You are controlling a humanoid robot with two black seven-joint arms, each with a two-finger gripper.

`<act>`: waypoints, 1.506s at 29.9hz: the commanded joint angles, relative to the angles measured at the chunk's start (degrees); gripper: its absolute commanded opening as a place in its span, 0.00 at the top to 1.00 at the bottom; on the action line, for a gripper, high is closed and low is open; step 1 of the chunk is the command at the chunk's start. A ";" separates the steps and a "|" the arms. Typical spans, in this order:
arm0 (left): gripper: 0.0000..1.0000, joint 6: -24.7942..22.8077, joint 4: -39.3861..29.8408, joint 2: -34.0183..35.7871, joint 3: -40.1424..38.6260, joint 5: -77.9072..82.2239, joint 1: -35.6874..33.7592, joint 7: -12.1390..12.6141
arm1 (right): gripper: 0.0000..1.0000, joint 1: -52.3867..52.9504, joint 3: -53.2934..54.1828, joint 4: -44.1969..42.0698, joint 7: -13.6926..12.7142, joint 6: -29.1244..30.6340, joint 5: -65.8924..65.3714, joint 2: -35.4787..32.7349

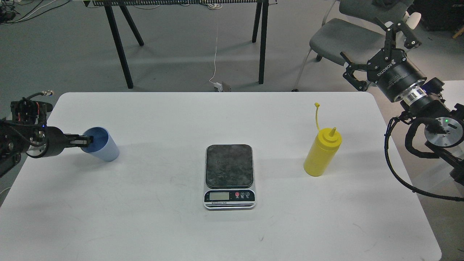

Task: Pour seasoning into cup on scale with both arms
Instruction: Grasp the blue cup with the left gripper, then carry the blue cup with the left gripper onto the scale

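Note:
The light blue ribbed cup (103,146) is being moved just over the white table (232,232) at the left. My left gripper (86,139) reaches in from the left, and its fingers close together on the cup's left rim. The scale (229,166) lies at the table's middle with its dark platform bare and its display facing me. The yellow seasoning bottle (322,152) stands upright to the right of the scale, with its cap off and hanging on its strap. My right gripper (369,47) is open and empty, raised beyond the table's far right corner, well above and to the right of the bottle.
A grey chair (340,34) stands behind the table's far right corner, close to my right gripper. Black trestle legs (119,47) and a white cable (215,54) are on the floor beyond the far edge.

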 commanded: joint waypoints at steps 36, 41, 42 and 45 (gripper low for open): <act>0.92 -10.28 -21.16 -22.21 5.60 9.69 -18.79 0.00 | 0.01 -0.36 4.41 -0.61 0.08 0.00 0.09 0.14; 0.92 -10.28 -20.28 -22.92 5.52 9.60 -18.96 0.00 | 0.01 -0.36 4.33 -0.61 0.08 0.00 0.09 0.31; 0.92 -10.28 -20.28 -22.83 5.43 9.43 -19.05 0.00 | 0.01 -0.44 4.33 -0.61 0.08 0.00 0.09 0.31; 0.91 -10.28 -20.28 -22.57 4.81 9.16 -19.22 0.00 | 0.01 -0.53 4.33 -0.61 0.17 0.00 0.09 0.40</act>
